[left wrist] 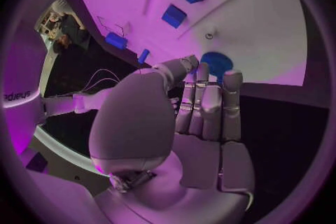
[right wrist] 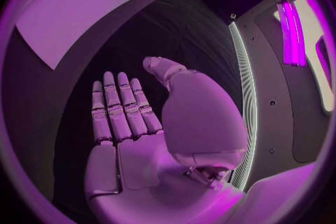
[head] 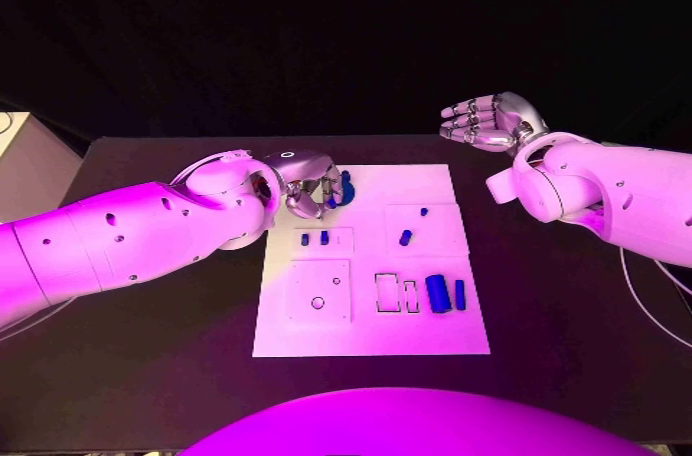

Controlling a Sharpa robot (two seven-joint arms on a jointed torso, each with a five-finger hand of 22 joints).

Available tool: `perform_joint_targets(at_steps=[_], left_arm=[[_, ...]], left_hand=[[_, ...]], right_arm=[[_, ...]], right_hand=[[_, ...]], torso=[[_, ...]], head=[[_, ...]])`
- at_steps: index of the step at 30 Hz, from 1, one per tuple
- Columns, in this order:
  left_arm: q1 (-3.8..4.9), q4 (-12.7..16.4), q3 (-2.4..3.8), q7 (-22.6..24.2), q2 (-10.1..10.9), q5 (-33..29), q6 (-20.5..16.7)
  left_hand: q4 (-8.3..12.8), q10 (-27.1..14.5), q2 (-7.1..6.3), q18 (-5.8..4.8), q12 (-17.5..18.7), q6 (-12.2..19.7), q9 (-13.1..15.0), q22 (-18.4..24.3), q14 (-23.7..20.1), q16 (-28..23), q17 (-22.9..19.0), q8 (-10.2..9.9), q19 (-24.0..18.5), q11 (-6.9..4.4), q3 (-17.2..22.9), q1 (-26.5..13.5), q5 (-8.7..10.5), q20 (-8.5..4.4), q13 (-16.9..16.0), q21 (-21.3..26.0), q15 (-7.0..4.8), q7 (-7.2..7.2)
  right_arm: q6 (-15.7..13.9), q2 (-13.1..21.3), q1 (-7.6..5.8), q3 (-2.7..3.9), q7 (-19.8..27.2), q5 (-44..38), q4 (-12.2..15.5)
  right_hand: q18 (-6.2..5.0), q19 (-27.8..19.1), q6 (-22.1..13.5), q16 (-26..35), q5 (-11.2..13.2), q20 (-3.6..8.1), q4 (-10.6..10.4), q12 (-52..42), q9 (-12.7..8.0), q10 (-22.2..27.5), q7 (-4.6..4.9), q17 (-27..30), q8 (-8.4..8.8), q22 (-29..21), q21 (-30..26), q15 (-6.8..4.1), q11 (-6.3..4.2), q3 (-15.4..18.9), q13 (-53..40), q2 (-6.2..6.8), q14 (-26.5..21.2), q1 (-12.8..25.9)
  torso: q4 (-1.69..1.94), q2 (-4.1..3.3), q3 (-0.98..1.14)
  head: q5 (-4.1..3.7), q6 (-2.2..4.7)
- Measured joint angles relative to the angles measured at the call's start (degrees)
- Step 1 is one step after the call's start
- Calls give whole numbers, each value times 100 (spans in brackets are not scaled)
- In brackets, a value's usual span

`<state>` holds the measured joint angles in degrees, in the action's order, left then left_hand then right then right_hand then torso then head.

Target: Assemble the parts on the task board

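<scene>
Robot lab: task board (head: 372, 341), black table (head: 577, 326)

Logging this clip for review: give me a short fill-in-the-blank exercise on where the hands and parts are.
1. The left hand hovers over the task board's ____ edge.
2. The right hand, off the board, holds ____.
3. The round blue part beside the left hand's fingertips lies on the ____.

Missing words: far; nothing; task board

We see the board (head: 369, 336) in the middle of the table (head: 577, 356). Our left hand (head: 306, 183) hangs over its far left corner, beside a round part (head: 345, 188); our right hand (head: 490, 121) sits beyond its far right corner.
</scene>
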<state>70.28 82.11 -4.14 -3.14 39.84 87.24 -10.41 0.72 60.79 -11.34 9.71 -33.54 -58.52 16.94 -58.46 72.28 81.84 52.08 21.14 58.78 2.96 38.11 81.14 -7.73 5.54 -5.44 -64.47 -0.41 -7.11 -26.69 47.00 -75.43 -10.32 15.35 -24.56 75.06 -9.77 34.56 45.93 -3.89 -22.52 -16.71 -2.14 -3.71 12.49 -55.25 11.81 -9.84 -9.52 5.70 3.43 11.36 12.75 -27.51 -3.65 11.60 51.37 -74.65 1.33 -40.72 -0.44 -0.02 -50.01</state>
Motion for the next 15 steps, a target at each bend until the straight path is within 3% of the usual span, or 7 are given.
perform_joint_targets(at_steps=[8, 15], left_arm=[[0, -18, 11, -37, 216, -157, 106], [0, -54, 12, -75, 233, -243, 239]], left_hand=[[0, 9, -14, -1, 58, -22, 0, 40, 0, 0, -62, -21, -29, -7, 0, -36, 3, 21, -2, 38, 0, 10], [-17, 15, -20, 0, 59, -30, 0, 48, -22, 0, -80, -37, -48, 0, 17, -42, 3, 4, 4, 41, 21, 2]], right_arm=[[0, 11, -1, -3, -2, 0, -1], [0, 10, -1, -3, -3, 1, -5]], right_hand=[[0, 0, 0, 0, 0, 0, 0, 0, 0, 0, 0, 0, 0, 0, 0, 0, 0, 0, 0, 0, 0, 0], [0, 0, 0, 0, 0, 0, 0, 0, 0, 0, 0, -1, 0, 1, 0, 0, 0, 0, 0, 0, 0, 0]], torso=[[-2, -6, -3], [-6, -9, -3]], head=[[9, 0], [35, 0]])
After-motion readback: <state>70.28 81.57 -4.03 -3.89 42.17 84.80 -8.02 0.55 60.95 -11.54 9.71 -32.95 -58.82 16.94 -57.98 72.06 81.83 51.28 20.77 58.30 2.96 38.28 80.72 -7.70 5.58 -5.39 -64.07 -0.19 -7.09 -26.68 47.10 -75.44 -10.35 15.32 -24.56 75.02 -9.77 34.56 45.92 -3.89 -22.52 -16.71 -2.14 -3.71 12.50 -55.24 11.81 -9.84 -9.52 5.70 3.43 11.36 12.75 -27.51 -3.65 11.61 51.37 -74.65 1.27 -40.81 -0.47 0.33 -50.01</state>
